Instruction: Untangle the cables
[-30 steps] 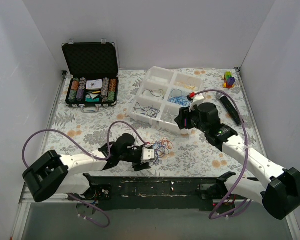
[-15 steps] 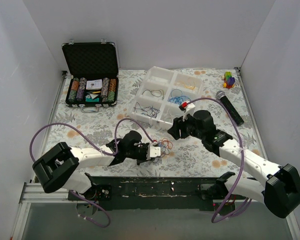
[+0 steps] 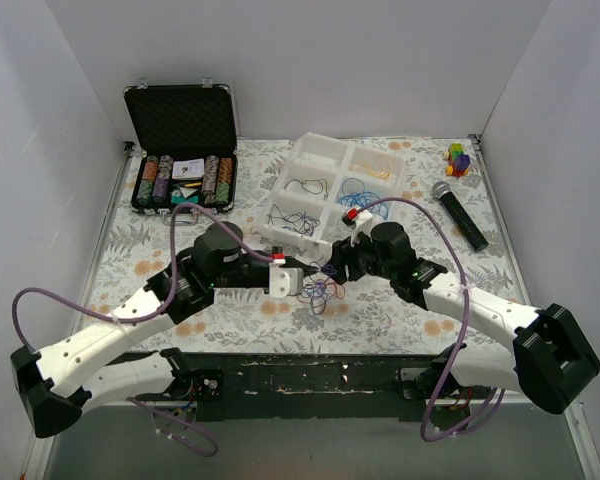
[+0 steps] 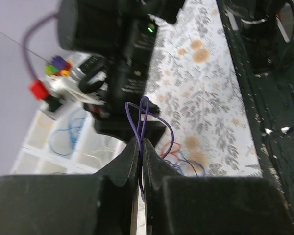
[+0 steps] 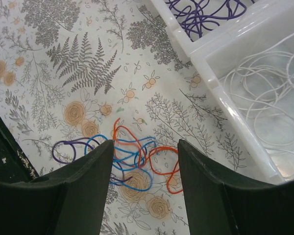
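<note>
The cables (image 3: 318, 292) lie as a small tangle of blue, orange and purple loops on the floral table, between my two grippers. My left gripper (image 3: 302, 278) is shut on a purple cable (image 4: 146, 117), whose loop stands up out of the closed fingertips (image 4: 132, 152); more loops (image 4: 186, 157) lie on the table behind it. From the right, my right gripper (image 3: 330, 272) hovers open just above the tangle. In the right wrist view the blue and orange loops (image 5: 137, 156) lie on the table between the right gripper's (image 5: 144, 143) spread fingers, and a purple loop (image 5: 68, 145) runs off to the left.
A white compartment tray (image 3: 332, 190) holding sorted cables stands right behind the tangle; its wall (image 5: 206, 54) is close to the right gripper. An open case of poker chips (image 3: 180, 150) stands at the back left. At the right are a microphone (image 3: 460, 215) and a colourful toy (image 3: 458, 158).
My left gripper has shut on the purple cable and moved up and away from the table's near edge with it. My right gripper has come left and down over the tangle.
</note>
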`<action>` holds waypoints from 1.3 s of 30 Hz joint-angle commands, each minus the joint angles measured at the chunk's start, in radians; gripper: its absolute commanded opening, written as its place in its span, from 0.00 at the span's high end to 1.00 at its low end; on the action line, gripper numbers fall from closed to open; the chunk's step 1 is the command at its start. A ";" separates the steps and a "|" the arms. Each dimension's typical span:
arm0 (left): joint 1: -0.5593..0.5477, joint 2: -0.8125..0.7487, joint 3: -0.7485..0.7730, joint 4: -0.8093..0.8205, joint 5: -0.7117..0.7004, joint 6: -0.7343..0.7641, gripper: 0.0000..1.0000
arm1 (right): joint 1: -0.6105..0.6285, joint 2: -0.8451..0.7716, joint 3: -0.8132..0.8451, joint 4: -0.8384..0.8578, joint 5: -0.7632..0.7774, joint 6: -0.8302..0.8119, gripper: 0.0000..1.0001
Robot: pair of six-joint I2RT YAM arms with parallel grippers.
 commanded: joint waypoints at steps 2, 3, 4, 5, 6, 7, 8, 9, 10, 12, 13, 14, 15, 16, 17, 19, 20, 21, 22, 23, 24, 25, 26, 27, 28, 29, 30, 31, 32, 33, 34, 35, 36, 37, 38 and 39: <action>-0.005 -0.114 0.077 -0.043 -0.108 0.084 1.00 | 0.036 0.035 0.001 0.101 0.000 0.036 0.37; -0.005 -0.134 0.080 -0.010 -0.140 0.099 1.00 | 0.042 0.044 -0.004 0.109 0.003 0.039 0.37; -0.005 -0.154 0.083 0.035 -0.169 0.113 1.00 | 0.049 0.054 -0.007 0.113 0.005 0.042 0.37; -0.005 -0.166 0.087 0.076 -0.200 0.141 1.00 | 0.057 0.066 -0.011 0.122 0.006 0.046 0.37; -0.005 -0.175 0.097 0.107 -0.221 0.161 1.00 | 0.068 0.077 -0.016 0.130 0.011 0.051 0.37; -0.005 -0.182 0.107 0.139 -0.244 0.178 1.00 | 0.079 0.086 -0.021 0.141 0.014 0.055 0.37; -0.006 -0.182 0.123 0.164 -0.260 0.188 1.00 | 0.091 0.098 -0.022 0.147 0.018 0.062 0.37; -0.005 -0.180 0.135 0.182 -0.271 0.205 1.00 | 0.098 0.109 -0.027 0.158 0.021 0.063 0.37; -0.005 -0.177 0.150 0.201 -0.280 0.221 1.00 | 0.108 0.123 -0.027 0.164 0.029 0.066 0.37; -0.005 -0.174 0.163 0.241 -0.295 0.259 1.00 | 0.123 0.149 -0.030 0.173 0.040 0.074 0.37; -0.005 -0.174 0.164 0.286 -0.303 0.279 1.00 | 0.131 0.159 -0.031 0.179 0.044 0.078 0.37; -0.005 -0.169 0.169 0.307 -0.306 0.296 1.00 | 0.138 0.169 -0.039 0.185 0.048 0.083 0.38; -0.005 -0.165 0.179 0.311 -0.304 0.304 1.00 | 0.145 0.173 -0.044 0.195 0.051 0.089 0.38; -0.005 -0.160 0.190 0.307 -0.306 0.307 1.00 | 0.155 0.173 -0.047 0.201 0.055 0.095 0.39; -0.005 -0.157 0.201 0.299 -0.303 0.304 1.00 | 0.161 0.166 -0.048 0.210 0.061 0.094 0.39; -0.005 -0.163 0.196 0.293 -0.295 0.297 1.00 | 0.178 0.127 -0.056 0.228 0.084 0.082 0.39; -0.005 -0.169 0.189 0.290 -0.295 0.301 1.00 | 0.180 0.098 -0.064 0.245 0.097 0.074 0.39; -0.005 -0.176 0.180 0.291 -0.292 0.304 1.00 | 0.180 0.063 -0.074 0.270 0.101 0.065 0.38; -0.005 -0.180 0.175 0.291 -0.291 0.304 1.00 | 0.178 0.036 -0.094 0.296 0.101 0.051 0.37; -0.005 -0.183 0.172 0.288 -0.292 0.304 1.00 | 0.180 0.005 -0.108 0.335 0.085 0.046 0.35; -0.005 -0.183 0.172 0.287 -0.292 0.304 1.00 | 0.180 -0.015 -0.128 0.378 0.060 0.039 0.34; -0.005 -0.183 0.172 0.282 -0.292 0.304 1.00 | 0.181 -0.032 -0.137 0.417 0.028 0.040 0.34; -0.005 -0.183 0.170 0.282 -0.289 0.302 1.00 | 0.181 -0.041 -0.142 0.455 0.000 0.042 0.33; -0.005 -0.180 0.169 0.284 -0.286 0.304 1.00 | 0.186 -0.043 -0.151 0.493 -0.012 0.048 0.33; -0.005 -0.180 0.170 0.282 -0.283 0.307 1.00 | 0.189 -0.040 -0.148 0.521 -0.015 0.051 0.32; -0.005 -0.177 0.170 0.282 -0.278 0.308 1.00 | 0.191 -0.034 -0.143 0.537 -0.012 0.051 0.31; -0.005 -0.173 0.175 0.281 -0.274 0.308 1.00 | 0.191 -0.028 -0.140 0.556 -0.009 0.049 0.30; -0.005 -0.168 0.182 0.279 -0.269 0.307 1.00 | 0.194 -0.023 -0.139 0.585 -0.011 0.043 0.30; -0.005 -0.165 0.186 0.275 -0.263 0.305 1.00 | 0.194 -0.022 -0.140 0.613 -0.005 0.036 0.30; -0.005 -0.159 0.195 0.270 -0.258 0.304 1.00 | 0.195 -0.022 -0.139 0.636 0.006 0.026 0.30; -0.005 -0.153 0.199 0.267 -0.255 0.301 1.00 | 0.195 -0.015 -0.130 0.644 0.015 0.019 0.30; -0.005 -0.150 0.207 0.264 -0.251 0.299 1.00 | 0.195 -0.008 -0.116 0.643 0.018 0.010 0.30; -0.005 -0.146 0.210 0.261 -0.249 0.299 1.00 | 0.195 0.006 -0.104 0.640 0.018 0.006 0.31; -0.005 -0.142 0.213 0.262 -0.246 0.299 1.00 | 0.195 0.014 -0.093 0.643 0.014 0.011 0.33; -0.005 -0.139 0.216 0.262 -0.242 0.299 1.00 | 0.197 0.029 -0.088 0.655 0.008 0.023 0.36; -0.005 -0.134 0.221 0.262 -0.242 0.301 1.00 | 0.197 0.044 -0.088 0.670 0.002 0.038 0.39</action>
